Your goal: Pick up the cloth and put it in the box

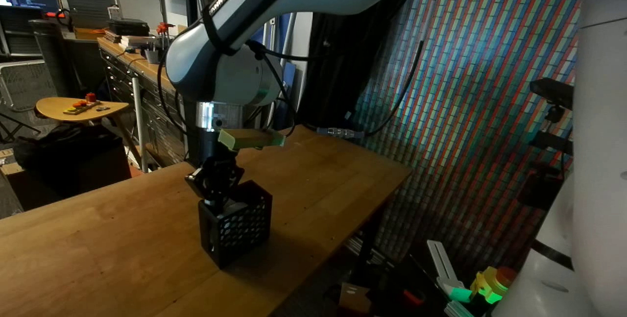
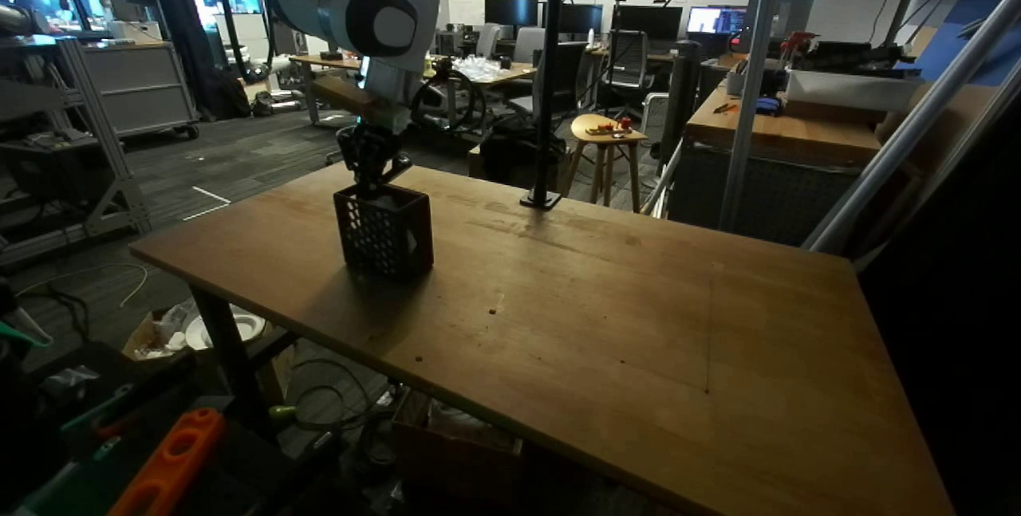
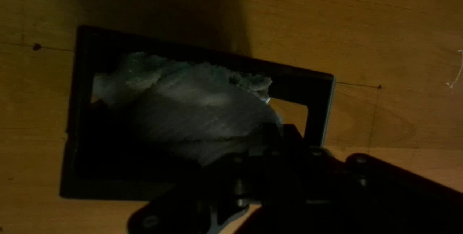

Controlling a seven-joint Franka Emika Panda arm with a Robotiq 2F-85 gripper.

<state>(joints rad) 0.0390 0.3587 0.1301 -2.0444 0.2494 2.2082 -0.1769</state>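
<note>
The box is a black crate with perforated walls, upright on the wooden table; it shows in both exterior views (image 1: 245,229) (image 2: 379,241) and in the wrist view (image 3: 304,76). The grey cloth (image 3: 202,107) lies bunched inside the box, with a rough, frayed far edge. Bits of the cloth show at the box's opening in the exterior views (image 1: 235,207) (image 2: 388,202). My gripper (image 3: 282,129) points down into one end of the box (image 1: 215,202) (image 2: 372,181). Its fingers are close together, with the cloth's edge between the tips. The dark image hides much of the contact.
The wooden table (image 2: 606,324) extends around the box, which stands near one end. A black post (image 2: 541,197) is fixed at the table's far edge. A stool with small coloured pieces (image 2: 608,129) and a long cabinet (image 2: 798,129) stand beyond.
</note>
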